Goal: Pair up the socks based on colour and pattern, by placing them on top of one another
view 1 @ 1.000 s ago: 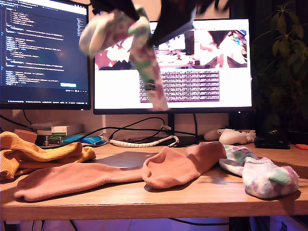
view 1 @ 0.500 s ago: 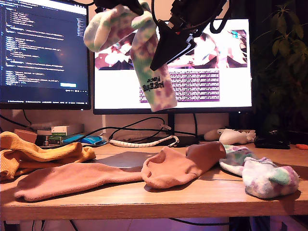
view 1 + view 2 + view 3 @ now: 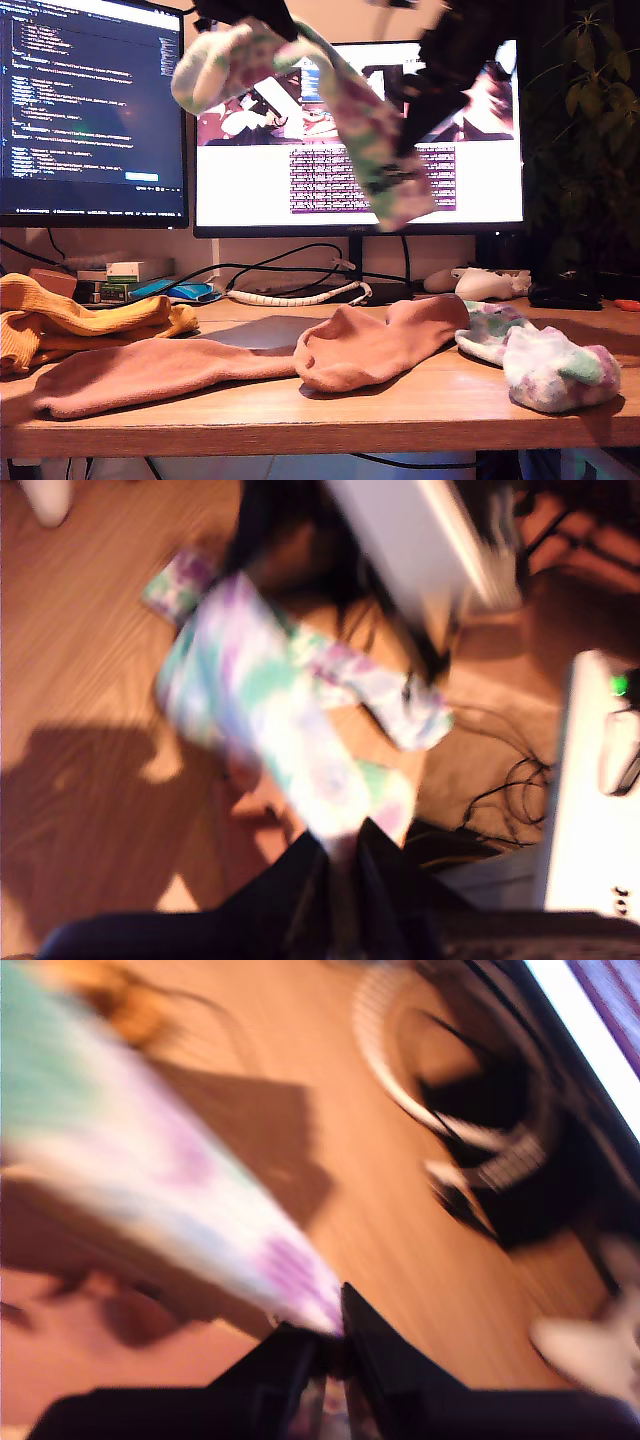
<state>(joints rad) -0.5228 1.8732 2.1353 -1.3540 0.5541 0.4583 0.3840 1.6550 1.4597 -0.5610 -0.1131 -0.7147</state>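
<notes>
The fluffy blotched sock (image 3: 330,110) held aloft in front of the monitor (image 3: 470,190) now hangs slanted, where half a second ago it hung nearly straight down. Its loose end has swung toward the exterior view's right, across the monitor's purple text block. A dark arm (image 3: 450,70) beside it has shifted the same way and shows blurred.

Both wrist views are smeared by motion. The blotched sock (image 3: 290,730) held aloft is a soft streak, its edges lost. In the exterior view the arms (image 3: 450,70) are dark blurs cut off by the top edge, pincers indistinct.
</notes>
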